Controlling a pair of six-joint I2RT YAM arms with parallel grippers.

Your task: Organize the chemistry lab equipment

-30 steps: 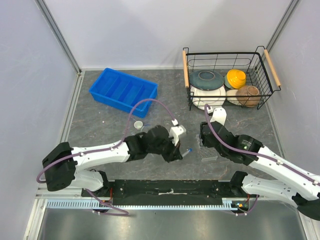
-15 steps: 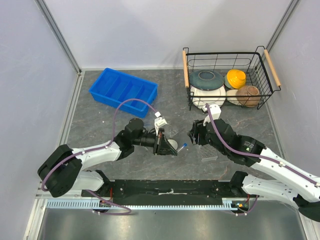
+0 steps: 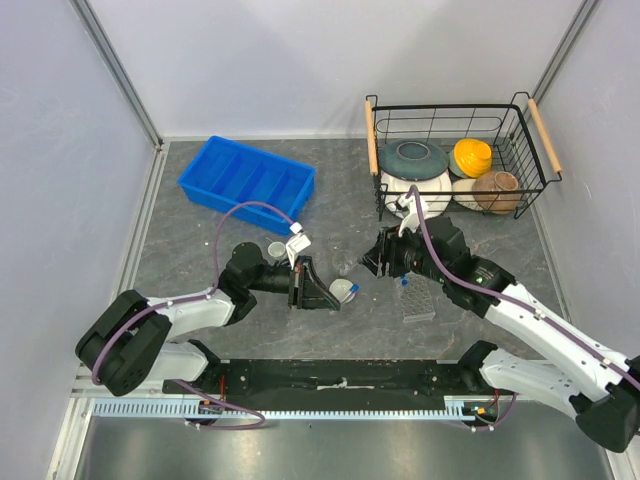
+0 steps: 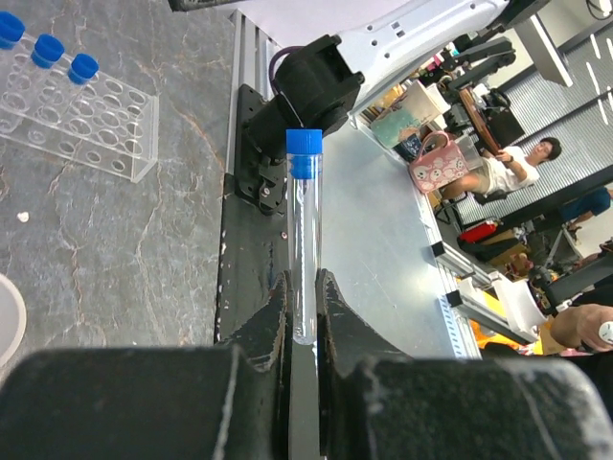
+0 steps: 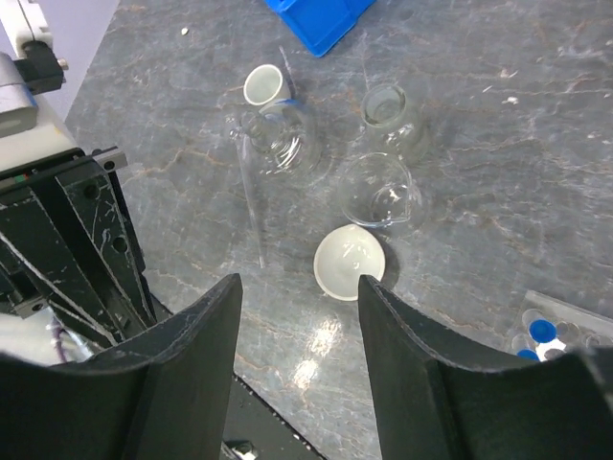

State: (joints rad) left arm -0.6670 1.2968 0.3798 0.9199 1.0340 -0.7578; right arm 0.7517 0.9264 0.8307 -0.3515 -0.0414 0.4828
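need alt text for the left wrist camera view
The left gripper is shut on a clear blue-capped tube, which sticks straight out beyond its fingertips. Upper left, a clear tube rack holding three more blue-capped tubes sits on the dark marbled table.

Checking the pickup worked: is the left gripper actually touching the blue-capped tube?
Touching. The left wrist view shows the left gripper with its jaws pressed against both sides of the blue-capped tube, no gap.

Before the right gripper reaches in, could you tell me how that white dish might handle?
The white dish looks smooth, so probably slippery. Its shallow rounded form may rock or slide when pushed. Likely brittle; the glass beaker beside it sits close.
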